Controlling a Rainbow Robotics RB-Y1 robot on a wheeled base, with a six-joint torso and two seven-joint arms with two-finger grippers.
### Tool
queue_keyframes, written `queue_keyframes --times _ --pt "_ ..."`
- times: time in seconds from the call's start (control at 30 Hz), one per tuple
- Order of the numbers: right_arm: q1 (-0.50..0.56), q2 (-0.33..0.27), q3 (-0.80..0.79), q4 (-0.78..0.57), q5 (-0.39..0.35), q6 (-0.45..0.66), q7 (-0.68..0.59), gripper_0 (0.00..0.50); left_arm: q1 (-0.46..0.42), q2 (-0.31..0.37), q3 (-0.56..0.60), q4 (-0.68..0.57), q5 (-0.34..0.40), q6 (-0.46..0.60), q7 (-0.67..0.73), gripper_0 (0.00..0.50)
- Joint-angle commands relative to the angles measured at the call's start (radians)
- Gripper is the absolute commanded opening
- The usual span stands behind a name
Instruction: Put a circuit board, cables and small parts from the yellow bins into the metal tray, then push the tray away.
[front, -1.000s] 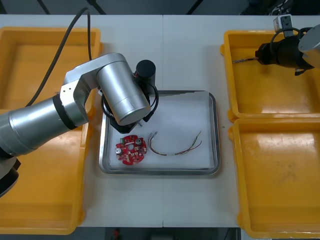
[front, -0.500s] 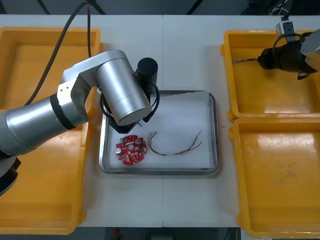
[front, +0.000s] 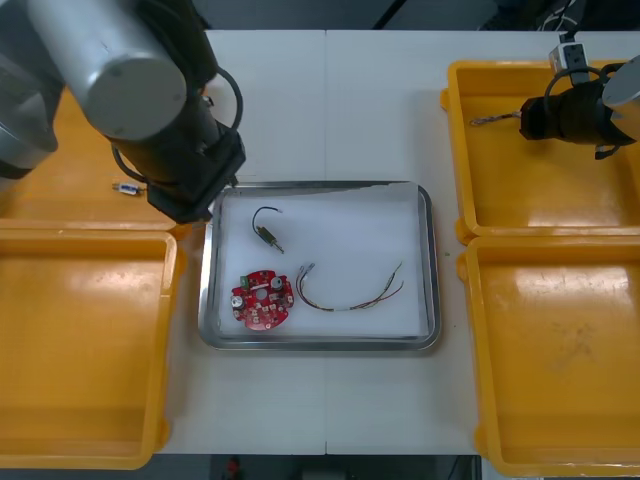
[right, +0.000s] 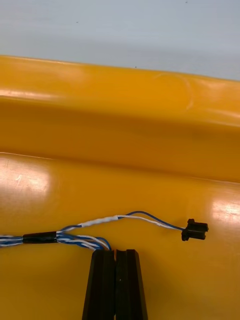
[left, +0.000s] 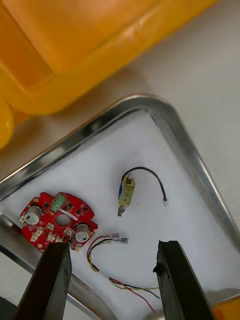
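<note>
The metal tray (front: 432, 260), white inside, holds a round red circuit board (front: 262, 299), a red and yellow cable (front: 350, 300) and a small metal part (front: 268, 235) with a short black cable. My left arm (front: 150, 90) is raised over the tray's far left corner. Its left gripper (left: 112, 265) is open above the board (left: 57, 220), the part (left: 126, 192) and the tray rim (left: 190, 150), holding nothing. In the far right yellow bin (front: 540, 200) my right gripper (right: 116, 257) is shut on strands of the twisted blue and white cable (right: 100, 225), which trails away (front: 495, 119).
A near right bin (front: 560, 350) and a near left bin (front: 80, 340) flank the tray. The far left bin (front: 40, 170) holds a small metal part (front: 126, 187) beside my left arm. Bare table lies beyond the tray.
My left arm has lifted and swung left off the tray with its gripper opening, and the metal part with the black cable now lies in the tray. My right gripper has shut at the cable.
</note>
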Motion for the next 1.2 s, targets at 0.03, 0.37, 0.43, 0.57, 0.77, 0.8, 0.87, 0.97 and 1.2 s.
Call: queue_keyframes --times 0.03,0.37,0.43,0.57,0.77,0.8,0.87,0.97,1.2 --pt "-0.043 -0.042 -0.022 -0.049 -0.006 0.089 0.004 0.0 -0.073 0.101 0.105 0.067 0.052 -0.012 0.038 0.5" --pt "-0.043 -0.161 -0.039 -0.186 0.008 0.435 0.016 0.0 -0.096 0.152 0.16 0.282 -0.019 -0.085 -0.139 0.5" --pt "-0.043 -0.166 -0.045 -0.186 0.008 0.488 0.018 0.0 -0.096 0.152 0.159 0.325 -0.03 -0.102 -0.17 0.5" --pt "-0.034 -0.167 -0.049 -0.186 0.008 0.579 0.018 0.0 -0.096 0.152 0.157 0.417 -0.05 -0.137 -0.242 0.5" --pt "0.012 -0.161 -0.05 -0.198 0.008 0.636 0.024 0.0 -0.096 0.152 0.134 0.523 -0.062 -0.182 -0.36 0.5" --pt "0.015 -0.161 -0.05 -0.199 0.008 0.646 0.024 0.0 -0.096 0.152 0.12 0.538 -0.062 -0.199 -0.374 0.5" --pt "0.017 -0.161 -0.05 -0.199 0.01 0.657 0.026 0.002 -0.096 0.152 0.096 0.558 -0.062 -0.225 -0.381 0.5" --pt "0.017 -0.161 -0.05 -0.199 0.028 0.665 0.026 0.058 -0.096 0.149 0.053 0.596 -0.053 -0.269 -0.384 0.5" --pt "0.017 -0.161 -0.053 -0.239 0.108 0.665 0.03 0.5 -0.096 0.14 -0.038 0.645 -0.047 -0.331 -0.384 0.5"
